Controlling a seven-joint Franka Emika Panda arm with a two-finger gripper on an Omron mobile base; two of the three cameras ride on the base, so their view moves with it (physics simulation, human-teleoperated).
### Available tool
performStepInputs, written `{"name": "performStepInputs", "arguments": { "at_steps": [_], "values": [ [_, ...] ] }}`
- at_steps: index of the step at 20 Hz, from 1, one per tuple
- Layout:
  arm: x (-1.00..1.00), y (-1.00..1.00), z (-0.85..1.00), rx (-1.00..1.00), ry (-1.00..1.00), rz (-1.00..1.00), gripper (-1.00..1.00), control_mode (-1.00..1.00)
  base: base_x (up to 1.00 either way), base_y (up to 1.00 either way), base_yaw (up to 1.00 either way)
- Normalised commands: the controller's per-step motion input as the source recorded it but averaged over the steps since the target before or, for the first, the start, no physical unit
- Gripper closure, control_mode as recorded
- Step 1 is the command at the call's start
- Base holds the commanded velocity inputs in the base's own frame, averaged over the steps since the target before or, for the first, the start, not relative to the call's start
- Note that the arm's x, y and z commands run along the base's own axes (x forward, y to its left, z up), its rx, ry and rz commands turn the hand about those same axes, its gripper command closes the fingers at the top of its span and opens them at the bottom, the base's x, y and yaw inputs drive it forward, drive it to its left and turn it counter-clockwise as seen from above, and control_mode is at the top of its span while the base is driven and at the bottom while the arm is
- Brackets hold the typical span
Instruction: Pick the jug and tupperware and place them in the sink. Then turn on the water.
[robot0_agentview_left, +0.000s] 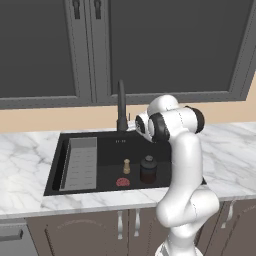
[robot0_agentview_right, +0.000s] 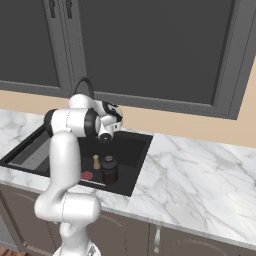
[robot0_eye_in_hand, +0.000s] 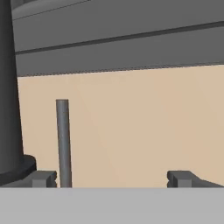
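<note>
The squat dark jug (robot0_agentview_left: 148, 169) (robot0_agentview_right: 109, 170) stands upright inside the black sink (robot0_agentview_left: 112, 149) (robot0_agentview_right: 131, 149), near its front right. The tupperware is out of view. The tall black gooseneck faucet (robot0_agentview_left: 121, 107) (robot0_eye_in_hand: 8, 87) rises behind the basin. My gripper (robot0_eye_in_hand: 112, 179) is open and holds nothing, level with the faucet's base and facing the tan back wall. A thin grey upright rod (robot0_eye_in_hand: 63, 140) stands just inside the left fingertip (robot0_eye_in_hand: 43, 178), beside the faucet's base.
A small brass peg (robot0_agentview_left: 126, 166) (robot0_agentview_right: 96, 162) and a flat red disc (robot0_agentview_left: 123, 182) (robot0_agentview_right: 87, 176) lie in the sink left of the jug. A grey ribbed rack (robot0_agentview_left: 80, 163) fills its left side. White marble counter (robot0_agentview_right: 200, 170) stretches right. Dark cabinets hang above.
</note>
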Motion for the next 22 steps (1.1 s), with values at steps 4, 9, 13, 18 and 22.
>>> {"name": "performStepInputs", "arguments": {
  "at_steps": [4, 9, 13, 18, 22],
  "values": [
    [0.14, 0.00, 0.00, 0.00, 0.00, -0.02, -1.00, -1.00, 0.00, 0.00, 0.00],
    [0.23, 0.00, 0.00, 0.00, 0.00, 0.00, -1.00, -1.00, 0.00, 0.00, 0.00],
    [0.26, 0.00, 0.00, 0.00, 0.00, 0.00, -1.00, -1.00, 0.00, 0.00, 0.00],
    [0.31, 0.00, 0.00, 0.00, 0.00, -0.04, -1.00, -1.00, 0.00, 0.00, 0.00],
    [0.32, 0.00, 0.00, 0.00, 0.00, -0.06, -1.00, -1.00, 0.00, 0.00, 0.00]
  ]
}}
